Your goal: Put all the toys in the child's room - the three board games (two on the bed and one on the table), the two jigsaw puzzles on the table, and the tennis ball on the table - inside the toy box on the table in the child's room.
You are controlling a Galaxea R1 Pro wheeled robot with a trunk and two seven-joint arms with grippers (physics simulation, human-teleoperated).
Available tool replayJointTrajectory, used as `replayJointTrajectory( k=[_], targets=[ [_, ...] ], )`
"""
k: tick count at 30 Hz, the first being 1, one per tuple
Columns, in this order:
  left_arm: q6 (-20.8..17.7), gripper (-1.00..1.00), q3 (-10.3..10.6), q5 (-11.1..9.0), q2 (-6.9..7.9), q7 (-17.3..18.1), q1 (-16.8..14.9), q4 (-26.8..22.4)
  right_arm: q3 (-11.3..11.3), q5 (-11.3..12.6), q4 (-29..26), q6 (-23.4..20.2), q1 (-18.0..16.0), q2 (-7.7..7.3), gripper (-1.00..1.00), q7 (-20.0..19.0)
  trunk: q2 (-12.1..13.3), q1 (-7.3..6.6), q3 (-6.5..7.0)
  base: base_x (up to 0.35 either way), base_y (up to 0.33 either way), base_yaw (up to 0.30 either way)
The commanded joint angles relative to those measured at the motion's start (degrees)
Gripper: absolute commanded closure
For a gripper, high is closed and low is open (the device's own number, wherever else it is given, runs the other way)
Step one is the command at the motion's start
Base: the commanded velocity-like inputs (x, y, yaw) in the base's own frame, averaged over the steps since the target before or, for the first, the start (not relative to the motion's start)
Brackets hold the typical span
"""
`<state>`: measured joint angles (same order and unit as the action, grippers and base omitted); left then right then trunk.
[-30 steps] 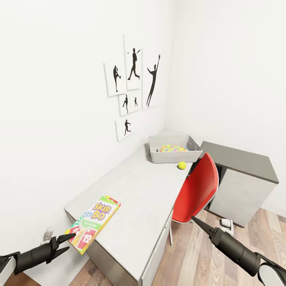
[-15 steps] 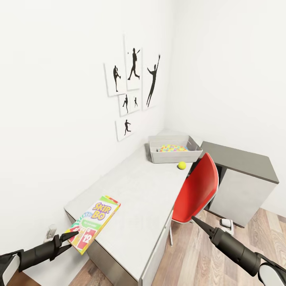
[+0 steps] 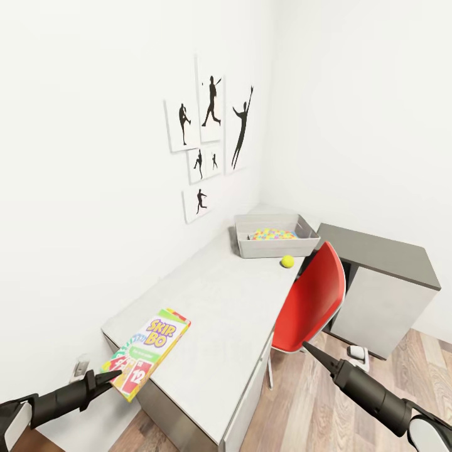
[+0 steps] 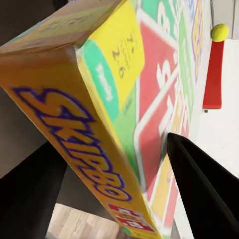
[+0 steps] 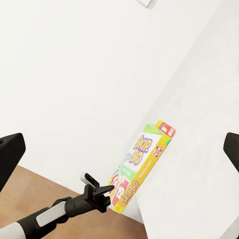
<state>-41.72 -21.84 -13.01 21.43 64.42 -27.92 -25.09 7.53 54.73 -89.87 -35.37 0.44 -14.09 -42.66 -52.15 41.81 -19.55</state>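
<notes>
A Skip-Bo board game (image 3: 149,350) lies on the near corner of the table (image 3: 220,295), overhanging its edge. My left gripper (image 3: 108,378) is shut on its near corner; in the left wrist view the box (image 4: 124,99) sits between the two fingers. Far along the table stands the grey toy box (image 3: 276,250) with a colourful jigsaw puzzle (image 3: 273,235) inside. The tennis ball (image 3: 287,261) rests on the table just in front of the toy box. My right gripper (image 3: 309,346) hangs open over the floor beside the table. The right wrist view looks at the board game (image 5: 142,164).
A red chair (image 3: 314,301) stands against the table's right side, close to my right arm. A dark-grey cabinet (image 3: 376,276) sits beyond it on the wood floor. White walls close in the table on the left and behind, with silhouette pictures (image 3: 210,132).
My left gripper's fingers have closed from open onto the corner of the board game. The right arm and the camera have not moved.
</notes>
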Motion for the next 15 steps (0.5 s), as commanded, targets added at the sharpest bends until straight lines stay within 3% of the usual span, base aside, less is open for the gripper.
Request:
replayJointTrajectory(
  k=[1,6,15],
  targets=[
    [0.1,1.0,0.0,0.4,0.01,0.1,0.0,0.0,0.0,0.4,0.0,-0.4,0.0,0.04,-1.0,0.1,0.0,0.01,-0.06,0.0,0.0,0.0],
    [0.1,1.0,0.0,0.4,0.02,0.1,0.0,0.0,0.0,0.4,0.0,-0.4,0.0,0.17,-1.0,0.1,0.0,0.01,-0.06,0.0,0.0,0.0],
    [0.0,1.0,0.0,0.2,0.08,0.8,0.0,-2.3,0.1,0.4,0.0,-0.4,0.0,0.18,-1.0,0.1,3.6,-1.97,1.56,0.0,0.0,0.0]
  ],
)
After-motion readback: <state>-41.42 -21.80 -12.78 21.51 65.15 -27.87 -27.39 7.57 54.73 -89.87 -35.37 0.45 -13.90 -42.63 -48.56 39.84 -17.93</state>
